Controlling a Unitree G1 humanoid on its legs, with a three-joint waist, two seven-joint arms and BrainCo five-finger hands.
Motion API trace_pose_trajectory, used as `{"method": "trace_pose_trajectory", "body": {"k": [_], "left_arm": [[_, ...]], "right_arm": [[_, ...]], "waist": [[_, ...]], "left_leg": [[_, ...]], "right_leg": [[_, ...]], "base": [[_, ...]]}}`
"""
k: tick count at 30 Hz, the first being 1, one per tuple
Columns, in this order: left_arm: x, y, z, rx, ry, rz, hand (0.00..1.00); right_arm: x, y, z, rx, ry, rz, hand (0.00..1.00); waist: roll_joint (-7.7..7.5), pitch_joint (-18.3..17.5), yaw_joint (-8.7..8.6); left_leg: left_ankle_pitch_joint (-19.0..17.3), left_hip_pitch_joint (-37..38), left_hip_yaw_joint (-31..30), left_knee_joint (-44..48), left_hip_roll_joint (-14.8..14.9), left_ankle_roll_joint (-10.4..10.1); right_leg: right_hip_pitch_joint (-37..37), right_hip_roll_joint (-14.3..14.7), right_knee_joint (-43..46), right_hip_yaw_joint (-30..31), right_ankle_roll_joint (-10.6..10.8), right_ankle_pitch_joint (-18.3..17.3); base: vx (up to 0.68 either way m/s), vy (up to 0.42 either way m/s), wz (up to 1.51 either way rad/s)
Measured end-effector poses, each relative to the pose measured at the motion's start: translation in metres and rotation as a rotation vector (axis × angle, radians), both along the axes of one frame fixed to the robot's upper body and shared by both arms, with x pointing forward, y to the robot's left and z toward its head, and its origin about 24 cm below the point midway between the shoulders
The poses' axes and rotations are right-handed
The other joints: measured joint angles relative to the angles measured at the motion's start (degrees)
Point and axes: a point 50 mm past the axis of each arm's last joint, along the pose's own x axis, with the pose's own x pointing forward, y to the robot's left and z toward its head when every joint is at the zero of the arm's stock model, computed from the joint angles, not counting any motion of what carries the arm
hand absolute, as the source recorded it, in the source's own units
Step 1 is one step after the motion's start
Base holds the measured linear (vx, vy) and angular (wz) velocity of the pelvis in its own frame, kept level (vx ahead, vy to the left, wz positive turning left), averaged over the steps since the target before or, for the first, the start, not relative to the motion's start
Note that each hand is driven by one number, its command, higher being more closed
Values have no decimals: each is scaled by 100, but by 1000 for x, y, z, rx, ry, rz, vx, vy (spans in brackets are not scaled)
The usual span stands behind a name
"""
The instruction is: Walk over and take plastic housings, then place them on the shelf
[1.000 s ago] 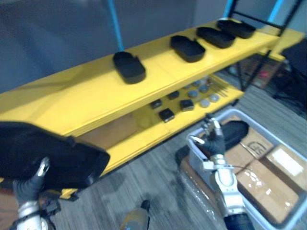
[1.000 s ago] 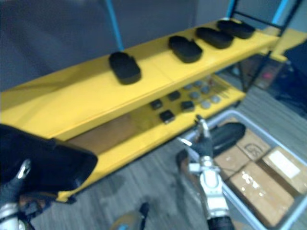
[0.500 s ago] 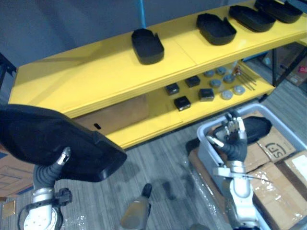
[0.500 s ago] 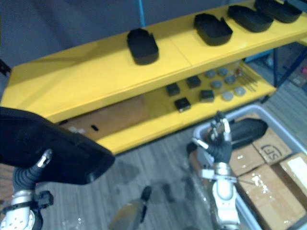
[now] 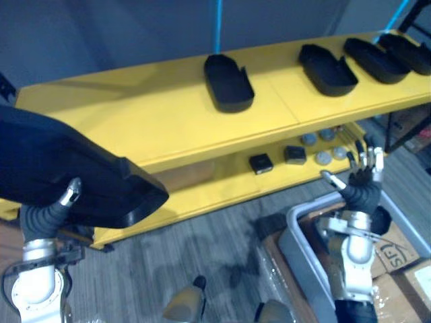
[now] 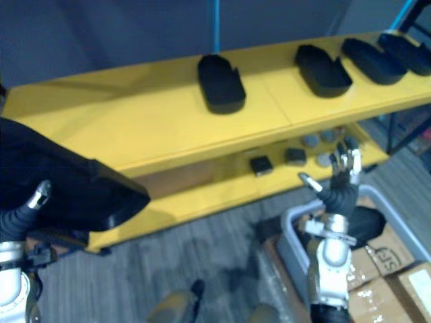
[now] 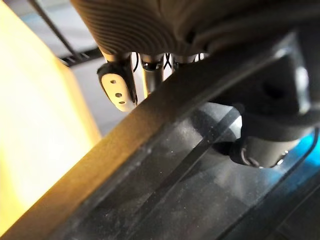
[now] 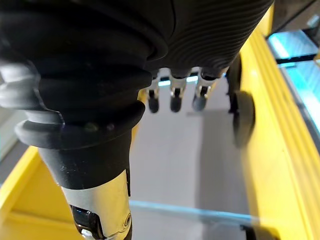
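Note:
A large black plastic housing [image 5: 60, 168] is in my left hand [image 5: 44, 217], whose fingers [image 7: 117, 87] and thumb are curled over its rim [image 7: 165, 165]. It hangs in front of the left end of the yellow shelf [image 5: 148, 121]. Several more black housings lie along the top board, the nearest in the middle [image 5: 229, 82], others to the right [image 5: 328, 69]. My right hand [image 5: 361, 188] stands open and holds nothing, its straight fingers [image 8: 172, 100] pointing up in front of the lower board.
A grey tote [image 5: 296, 235] sits on the floor at lower right, holding cardboard boxes [image 6: 397, 249] and another dark housing [image 6: 369, 222]. Small black boxes [image 5: 261, 163] and grey discs [image 5: 323, 156] lie on the lower board. Grey carpet lies before the shelf.
The whole picture has shifted, so the camera moved. The held housing now stands higher against the shelf's left end. My right hand has risen from over the tote to the lower board's level.

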Motion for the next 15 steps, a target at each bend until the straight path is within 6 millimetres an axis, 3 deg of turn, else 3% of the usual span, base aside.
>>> {"method": "trace_pose_trajectory", "body": {"k": [1, 3, 4, 6, 9, 13, 15], "left_arm": [[7, -3, -3, -18, 20, -14, 100], [12, -8, -10, -44, 55, -27, 100], [12, -15, -20, -72, 94, -43, 100], [7, -31, -46, -159, 182, -56, 100], [-1, -36, -61, -127, 280, -38, 100], [5, -24, -40, 14, 256, -45, 100], [10, 2, -9, 183, 241, -19, 100]], "right_arm": [[-4, -1, 1, 25, -16, 24, 0], [-6, 2, 4, 37, -30, 42, 0], [-7, 7, 5, 59, -36, 62, 0], [-4, 9, 4, 63, -15, 75, 0], [0, 19, 1, 63, 8, 120, 0], [1, 27, -2, 51, 47, 168, 0], [-2, 33, -5, 40, 66, 193, 0]], "waist": [[-59, -79, -53], [-171, -151, -101], [-365, -302, -92], [12, -396, -32], [333, -576, 105], [447, -656, 101], [407, -685, -13]], "left_leg": [[-59, -19, -65, 34, -3, -94], [-172, 2, -115, 76, -24, -229], [-274, 1, 6, 99, -29, -389], [-280, 2, 299, 131, 380, -452], [5, 332, 755, -482, 680, -667], [122, 580, 1200, -676, 726, -640], [83, 613, 1396, -743, 741, -577]], "right_leg": [[40, 97, -905, 298, 129, 88], [178, 13, -1484, 290, 313, 310], [459, -113, -1969, 161, 704, 468], [653, 215, -2203, -137, 534, 520], [768, 437, -2318, -179, 419, 481], [964, 440, -2450, -173, 387, 462], [950, 435, -2534, -167, 393, 456]], "base": [[204, -187, 58], [200, -306, 62], [221, -373, 54], [206, -307, 31], [179, -233, 0], [66, -59, -6], [-34, 38, -9]]}}
